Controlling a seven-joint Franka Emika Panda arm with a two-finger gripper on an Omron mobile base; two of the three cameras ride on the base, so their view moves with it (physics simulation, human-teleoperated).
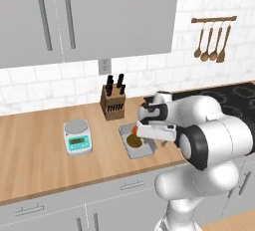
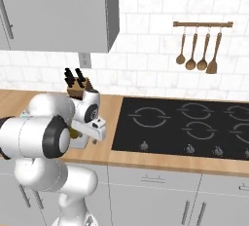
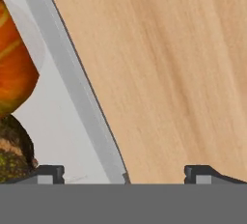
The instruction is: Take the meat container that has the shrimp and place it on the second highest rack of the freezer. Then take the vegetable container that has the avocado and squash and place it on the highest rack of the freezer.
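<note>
The vegetable container is a shallow grey tray on the wooden counter, near its front edge. In it lie the dark brown-green avocado and the orange squash. My gripper hangs low over the tray's right side, open, with the tray's long rim running between its fingertips. The hand view has the squash at the left edge and the avocado below it. Nothing is held. The white hand covers only the back right part of the tray. The meat container, the shrimp and the freezer are out of view.
A knife block stands behind the tray and a small kitchen scale to its left. The black stovetop lies to the right. Wooden utensils hang on the tiled wall, and grey upper cabinets overhang the counter.
</note>
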